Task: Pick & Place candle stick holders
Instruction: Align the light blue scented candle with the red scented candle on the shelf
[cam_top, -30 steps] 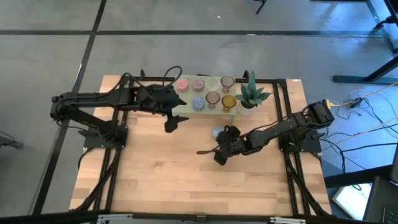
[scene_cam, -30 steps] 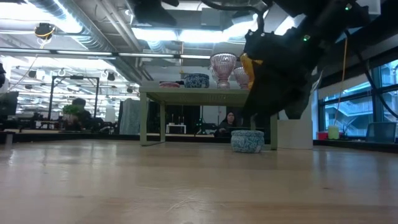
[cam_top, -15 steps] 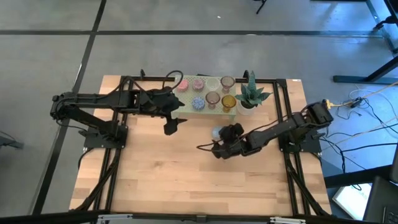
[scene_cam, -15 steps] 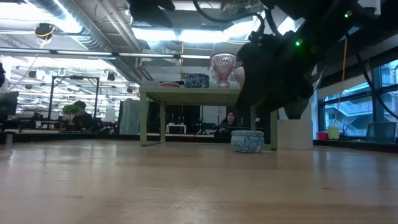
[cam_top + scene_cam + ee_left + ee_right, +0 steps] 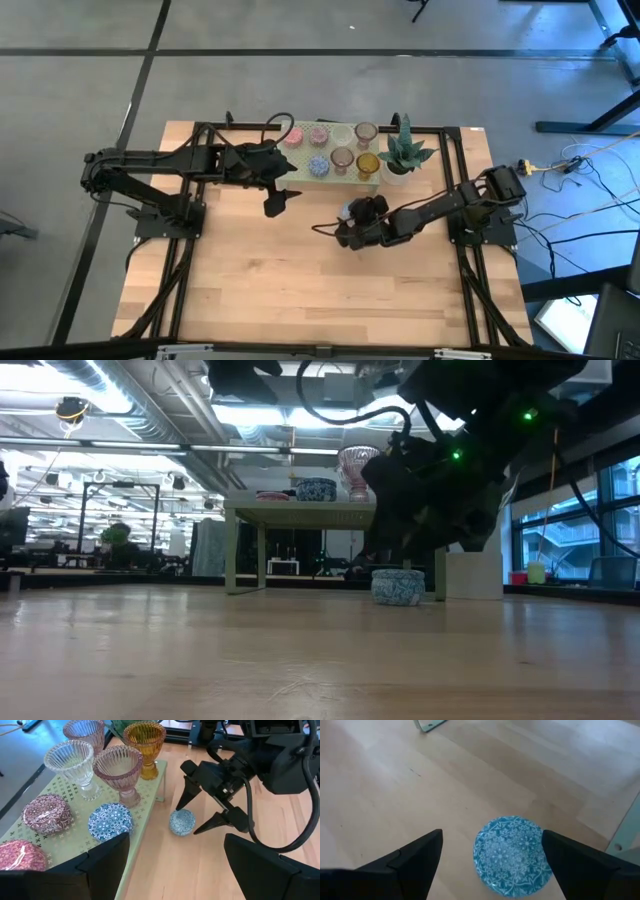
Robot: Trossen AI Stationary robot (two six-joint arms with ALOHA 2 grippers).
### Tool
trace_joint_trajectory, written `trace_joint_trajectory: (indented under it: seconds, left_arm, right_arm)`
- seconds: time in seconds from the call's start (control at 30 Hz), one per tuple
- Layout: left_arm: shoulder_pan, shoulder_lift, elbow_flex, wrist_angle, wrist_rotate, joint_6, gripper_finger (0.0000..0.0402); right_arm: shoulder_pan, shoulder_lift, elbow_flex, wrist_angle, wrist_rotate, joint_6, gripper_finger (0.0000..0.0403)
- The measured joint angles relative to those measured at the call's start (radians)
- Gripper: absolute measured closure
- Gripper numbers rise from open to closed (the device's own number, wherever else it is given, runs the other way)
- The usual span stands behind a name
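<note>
Right gripper (image 5: pixel 202 812) open, poised over blue holder (image 5: pixel 181 821) just beside stand (image 5: pixel 75 805); left gripper (image 5: pixel 281 200) open, near stand.

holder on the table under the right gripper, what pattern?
Blue holder with a white floral lace pattern; clearest in right wrist view.

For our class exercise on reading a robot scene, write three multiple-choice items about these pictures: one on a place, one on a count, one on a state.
1. Where is the lone blue holder?
A. On the table beside the stand
B. On the stand
C. In the left gripper

2. How many stemmed holders stand on the green stand in the left wrist view?
A. Two
B. Four
C. Six

3. How are the right gripper jaws?
A. Shut on the holder
B. Open, apart from it
C. Shut, empty

Answers: 1 A, it sits on bare wood. 2 B, one clear, two mauve, one amber. 3 B, both fingers are spread clear of the holder.
</note>
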Motion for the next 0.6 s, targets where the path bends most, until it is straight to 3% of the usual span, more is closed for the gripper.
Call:
trace_joint_trajectory:
  seconds: [0.6]
  left_arm:
    - [0.0,0.0,0.0,0.0,0.001,0.0,0.008]
  right_arm:
    - [-0.017,0.074,-0.001,0.0,0.034,0.053,0.0059]
